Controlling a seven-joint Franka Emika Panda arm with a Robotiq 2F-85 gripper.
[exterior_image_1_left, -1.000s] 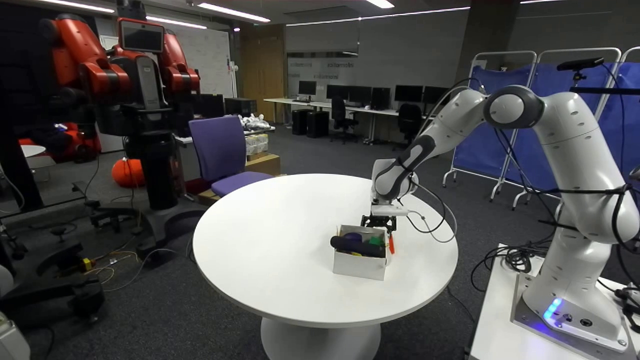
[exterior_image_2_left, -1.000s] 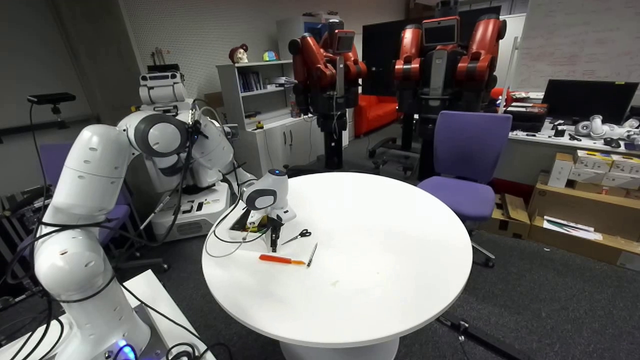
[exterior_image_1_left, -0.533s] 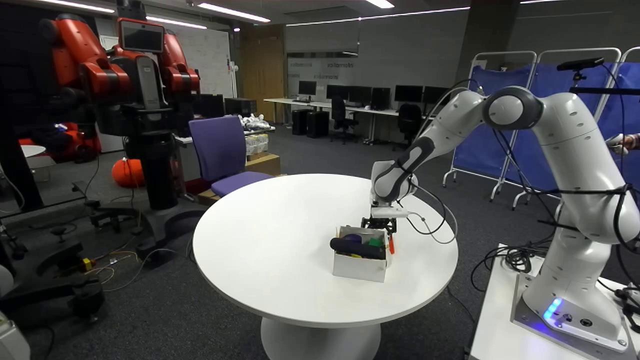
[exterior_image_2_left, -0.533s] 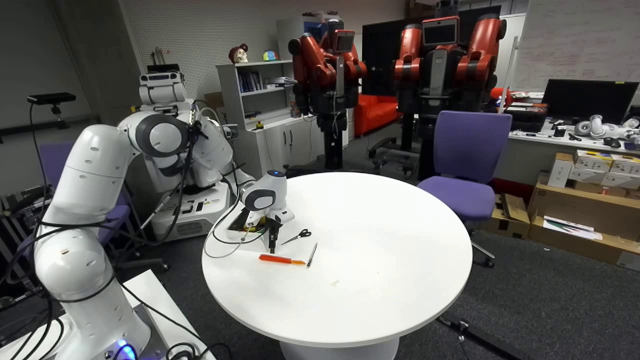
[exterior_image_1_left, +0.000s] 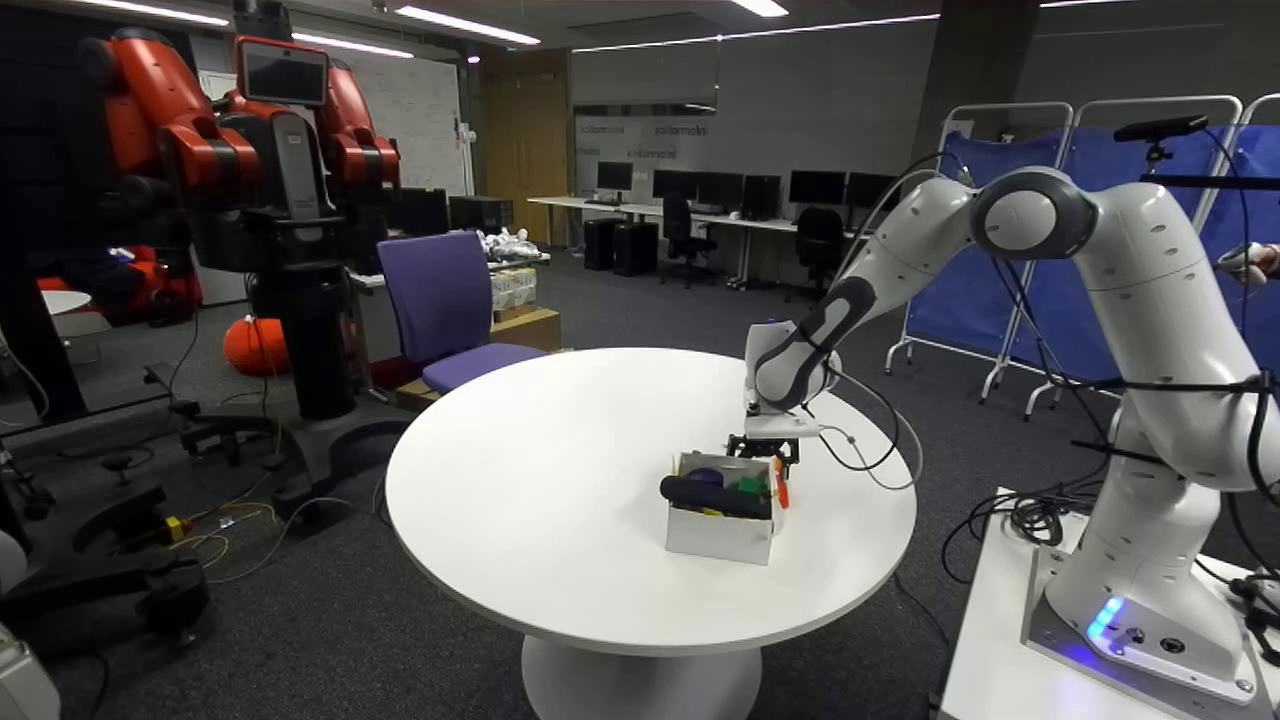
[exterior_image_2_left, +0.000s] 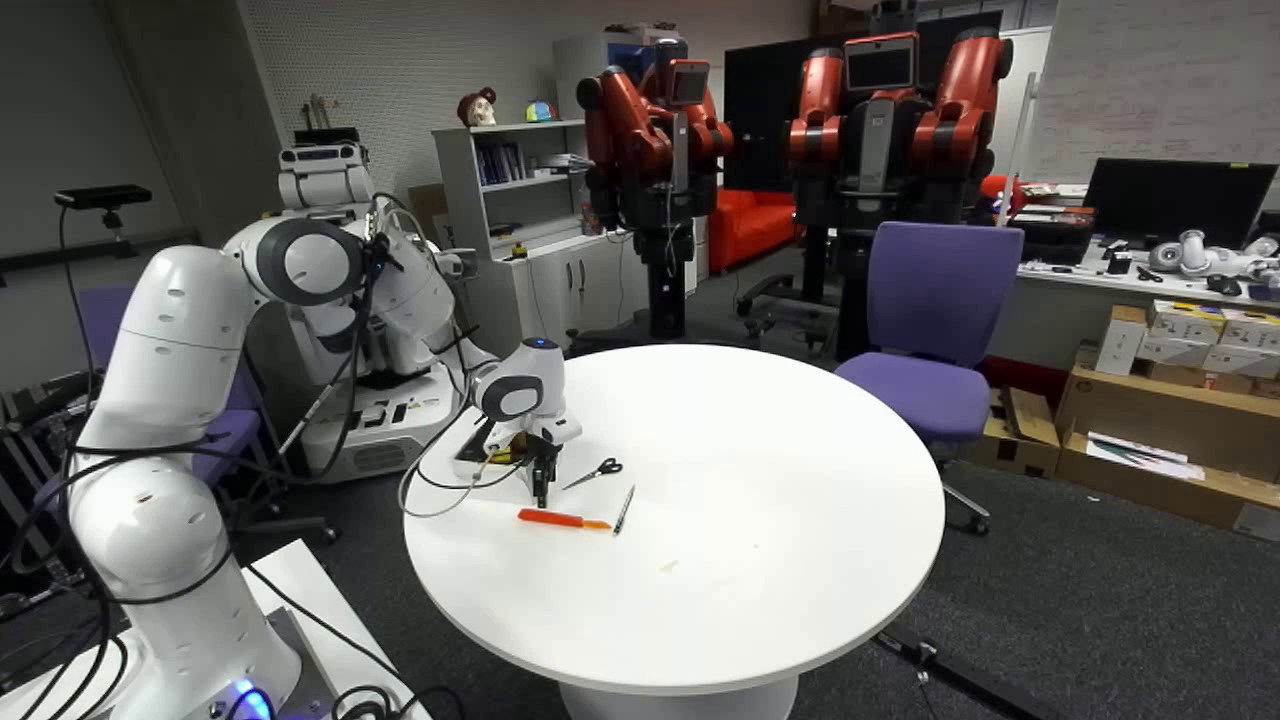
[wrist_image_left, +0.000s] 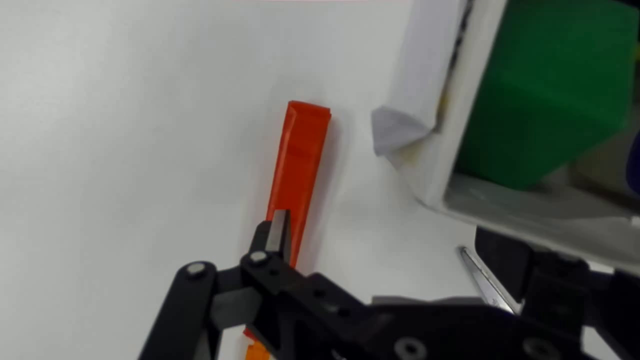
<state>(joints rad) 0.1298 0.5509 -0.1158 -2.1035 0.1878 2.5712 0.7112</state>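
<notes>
A round white pedestal table (exterior_image_2_left: 760, 500) fills the foreground in both exterior views, and a white jointed robot arm (exterior_image_1_left: 1150, 270) with dark grey collars stretches over it from two o'clock in an exterior view. A purple fabric office chair (exterior_image_2_left: 930, 330) stands beyond the tabletop at two o'clock in an exterior view. On the table sits an open-topped white cardboard box (exterior_image_1_left: 718, 532), toward four o'clock from the table's centre in an exterior view. Just past it, at one o'clock from the box, a black metal two-fingered gripper (exterior_image_2_left: 541, 492) points straight down, its jaws spread wide and released. A thick black cylinder (exterior_image_1_left: 715, 495) lies across the box, jutting toward nine o'clock, with a green faceted block (wrist_image_left: 545, 95) and a rounded purple piece (exterior_image_1_left: 706, 475) inside. Close by the gripper, at nine o'clock on the tabletop in an exterior view, lies a slim red-orange stick (exterior_image_2_left: 551, 518) with a paler orange tip; one finger (wrist_image_left: 278, 232) overlaps it in the wrist view, though whether the two touch cannot be told. Black-handled metal scissors (exterior_image_2_left: 600, 470) rest at two o'clock from the gripper, and a thin grey pen (exterior_image_2_left: 625, 509), slanted between one and seven o'clock, lies just beside the stick's tip.
</notes>
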